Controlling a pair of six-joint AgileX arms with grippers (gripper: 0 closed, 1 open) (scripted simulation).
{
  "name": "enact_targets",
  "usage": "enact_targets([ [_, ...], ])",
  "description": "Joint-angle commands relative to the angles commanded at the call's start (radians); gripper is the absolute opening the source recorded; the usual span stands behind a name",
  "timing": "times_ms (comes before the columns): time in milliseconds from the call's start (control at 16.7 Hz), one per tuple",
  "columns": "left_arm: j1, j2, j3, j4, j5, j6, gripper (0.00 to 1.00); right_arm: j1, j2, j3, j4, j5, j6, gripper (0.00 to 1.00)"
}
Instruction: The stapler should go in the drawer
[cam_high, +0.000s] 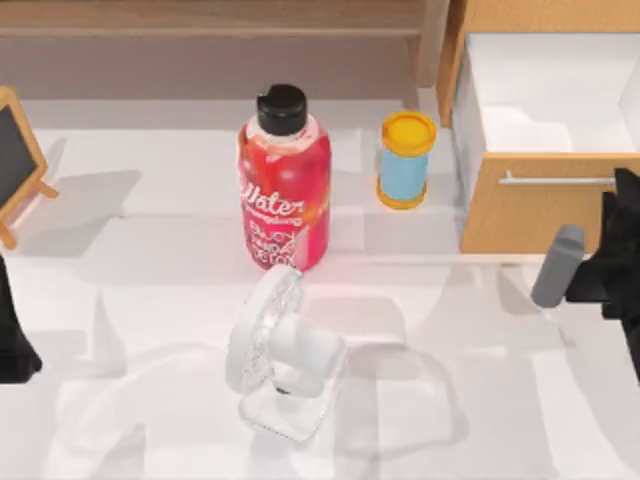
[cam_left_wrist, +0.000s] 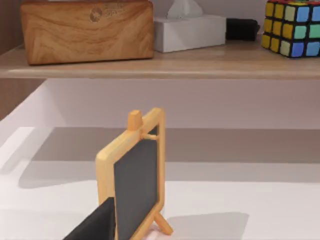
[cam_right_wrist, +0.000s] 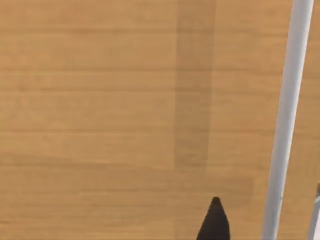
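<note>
Right claw (cam_high: 598, 268) is beside the grey stapler (cam_high: 557, 265) before the open drawer (cam_high: 535, 205); left claw's state unreadable

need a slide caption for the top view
Right gripper is beside the grey stapler before the open drawer.

Right arm enters at the table's 3 o'clock edge, gripper (cam_high: 600, 270) extended toward 12 o'clock, dark body partly cropped. One black fingertip (cam_right_wrist: 214, 222) seen in the right wrist view; finger spacing unclear. Left arm sits parked at the 9 o'clock edge; one dark finger (cam_left_wrist: 95, 225) in the left wrist view.
</note>
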Motion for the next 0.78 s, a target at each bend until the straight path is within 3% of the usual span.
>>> enact_targets([
  [240,0.0,0.0,0.0,0.0,0.0,0.0,1.0,0.0,0.0,0.0,0.0,0.0,0.0,0.98],
  [780,0.0,0.0,0.0,0.0,0.0,0.0,1.0,-0.001,0.0,0.002,0.0,0.0,0.0,1.0],
])
